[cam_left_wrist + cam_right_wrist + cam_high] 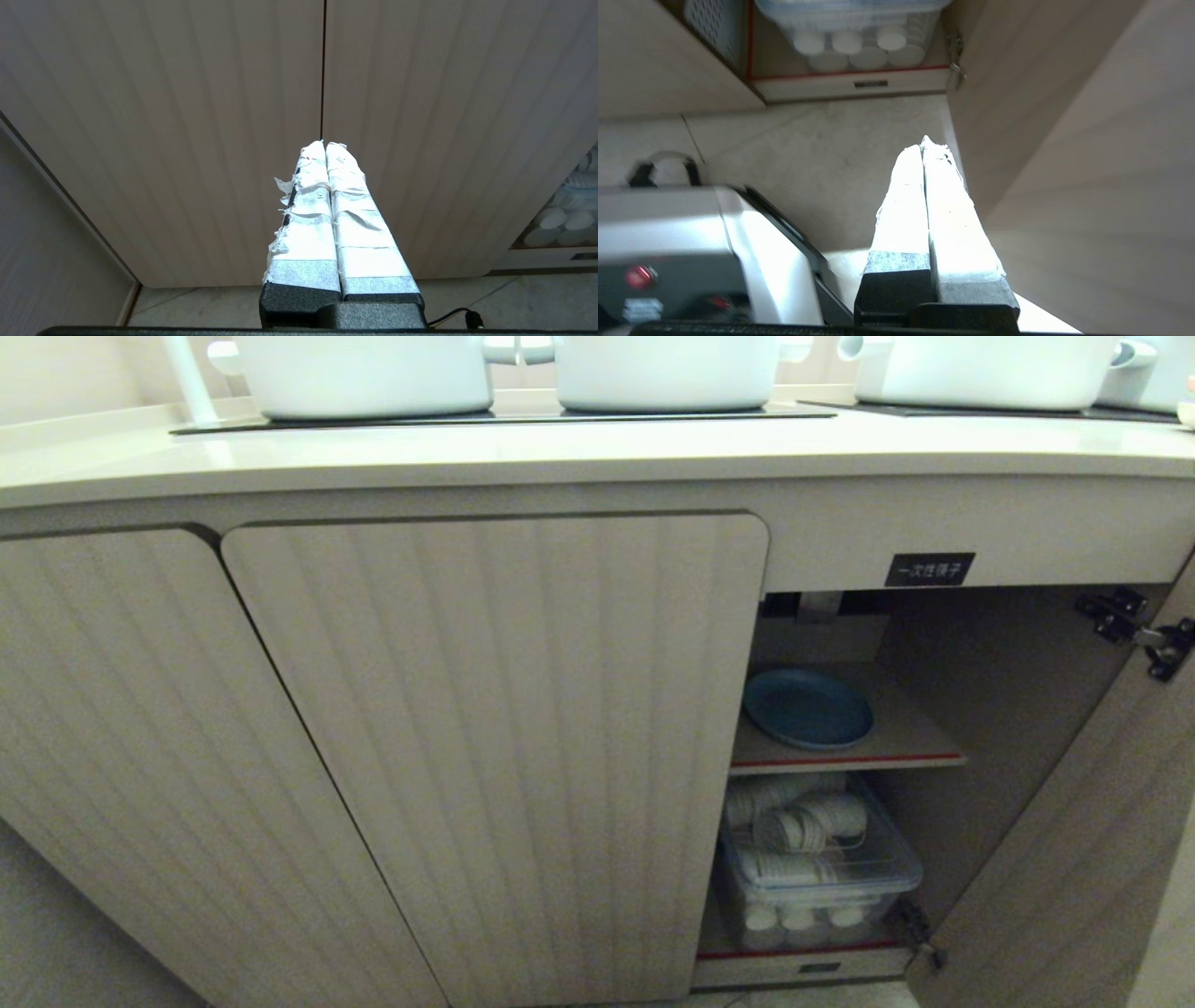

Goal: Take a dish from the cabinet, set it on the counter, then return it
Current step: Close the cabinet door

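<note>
Shown from the robot's head, the cabinet (495, 747) stands with its right-hand door (1074, 859) swung open on its hinges (1134, 630), which exposes the compartment under the small black label (929, 569); the doors to the left remain closed. On the inner shelf (910, 742) lies the dish (808, 708), a light-blue plate resting flat and alone near the shelf's front edge, a position that, by judgement, leaves its rim reachable from the opening. Below it, on the cabinet floor, a clear plastic bin (822, 877) holds white cups, well apart from the plate. Above, the bench (560, 453) carries white pots (364, 373) on its black cooktop panels, leaving a bare strip along its front edge where the plate could be set down. Neither arm appears in the head view. In the left wrist view the left gripper (325, 143) points at the seam between two closed doors, its tape-wrapped fingers (303, 210) pressed together and holding nothing; this arm appears parked. In the right wrist view the right gripper (923, 142) hangs low over the tiled floor (822, 154), beside the open door, its fingers likewise closed and empty. By judgement the task is at its end: the plate is already back on the shelf, and the empty right gripper is drawing away.
</note>
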